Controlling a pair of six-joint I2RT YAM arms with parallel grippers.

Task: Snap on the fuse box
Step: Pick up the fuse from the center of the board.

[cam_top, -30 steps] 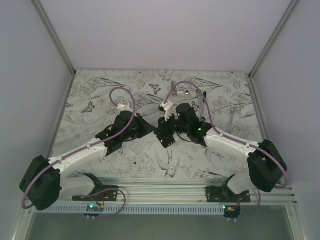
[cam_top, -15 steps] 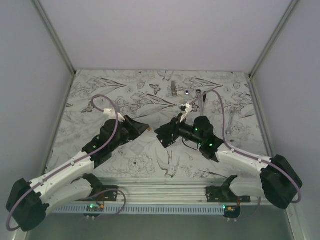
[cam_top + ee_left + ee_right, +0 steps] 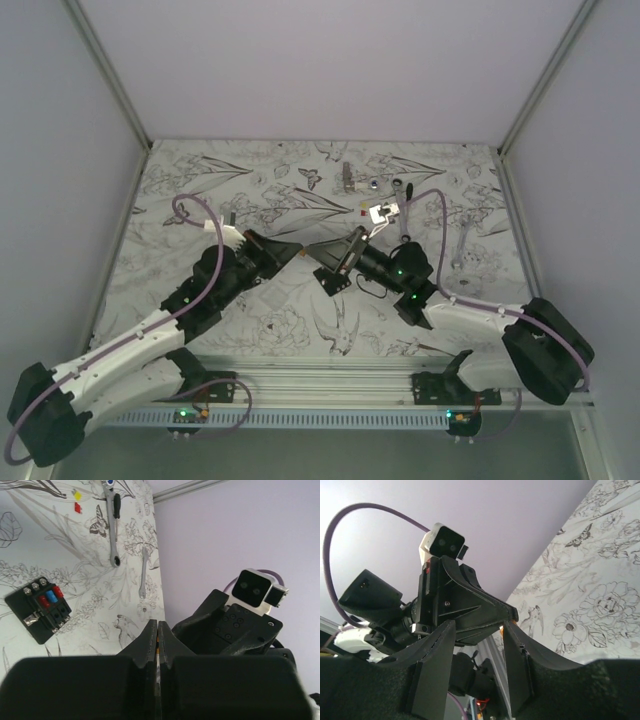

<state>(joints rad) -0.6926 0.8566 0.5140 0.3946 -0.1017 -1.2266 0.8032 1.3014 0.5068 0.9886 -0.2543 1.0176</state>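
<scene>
The fuse box (image 3: 39, 609) lies flat on the table (image 3: 200, 180), at 6 o'clock of the right gripper (image 3: 479, 630), whose fingers gape wide, holding nothing. The left gripper (image 3: 157, 627) is pinched closed, facing it. A screwdriver (image 3: 112, 525) and spanner (image 3: 143, 575) lie toward 1 o'clock of the box.

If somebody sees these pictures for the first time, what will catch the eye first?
The two claws first: they meet over the middle of the table, the left claw shut and almost tip to tip with the open right claw. Next comes the fuse box, black with red and blue fuses, lying free on the flower-printed surface; neither claw holds it.
</scene>
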